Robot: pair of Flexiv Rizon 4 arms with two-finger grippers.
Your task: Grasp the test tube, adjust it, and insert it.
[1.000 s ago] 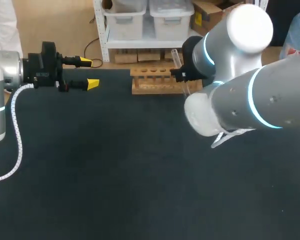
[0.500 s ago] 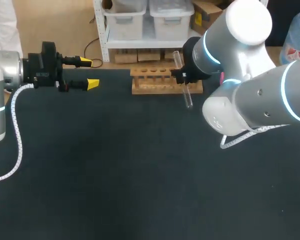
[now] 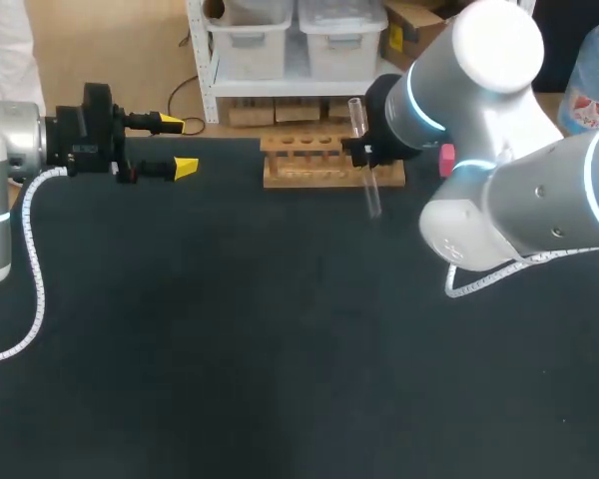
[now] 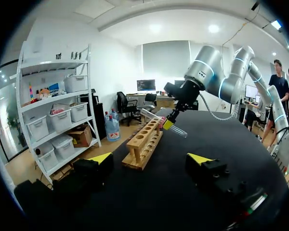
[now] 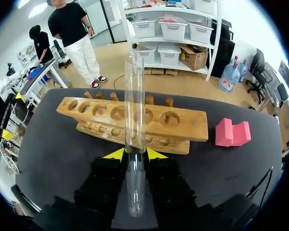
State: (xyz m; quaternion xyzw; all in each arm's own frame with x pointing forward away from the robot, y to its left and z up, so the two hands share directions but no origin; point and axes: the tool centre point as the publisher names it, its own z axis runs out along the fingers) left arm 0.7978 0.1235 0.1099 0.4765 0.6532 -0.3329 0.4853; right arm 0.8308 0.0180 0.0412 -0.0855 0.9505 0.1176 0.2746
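plainly the test tube (image 5: 135,96) looks like thin glass, likely light, stiff, slick and breakable; the right pincer (image 5: 135,154) pinches it near mid-length, tilted just in front of the wooden rack (image 5: 183,126). the left pincer (image 3: 178,146), spread, sits well apart from the rack.

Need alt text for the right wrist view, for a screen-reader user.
The right gripper grips a clear test tube between its yellow-tipped fingers, the tube not in any hole. Ahead lies a wooden rack with empty round holes on the black table, a pink block beside it.
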